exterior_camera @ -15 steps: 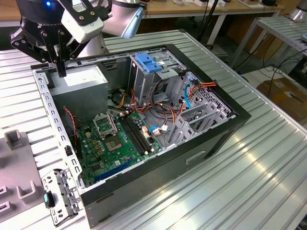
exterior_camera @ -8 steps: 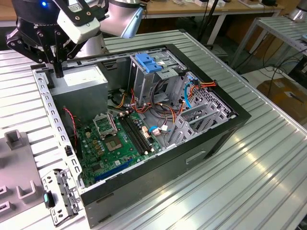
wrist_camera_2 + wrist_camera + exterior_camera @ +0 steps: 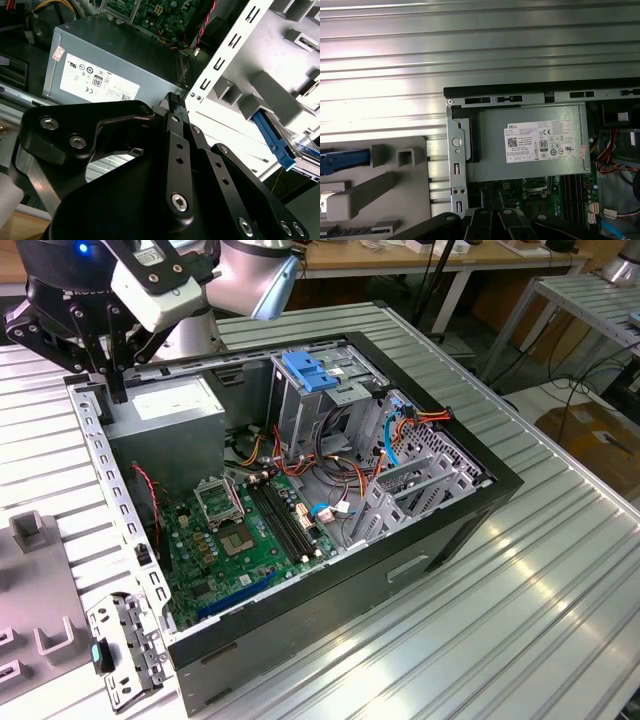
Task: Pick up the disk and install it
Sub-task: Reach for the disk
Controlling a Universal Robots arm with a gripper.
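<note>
One computer case [image 3: 400,570], one power supply [image 3: 165,412], one gripper [image 3: 113,390].

Open for work: a ribbed aluminium surface [image 3: 540,580] carries a black computer case [image 3: 300,628] lying on its side, lid off. At the exterior view's left, a grey moulded fixture [image 3: 50,590] rests just beside it.

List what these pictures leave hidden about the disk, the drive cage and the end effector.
1. Second wrist view: the disk is mostly cut off by the picture's edge and the grey holder.
2. Exterior view: the drive cage hides its bay behind its walls and blue latch.
3. Second wrist view: the end effector blocks what lies beneath it with its own body.
</note>
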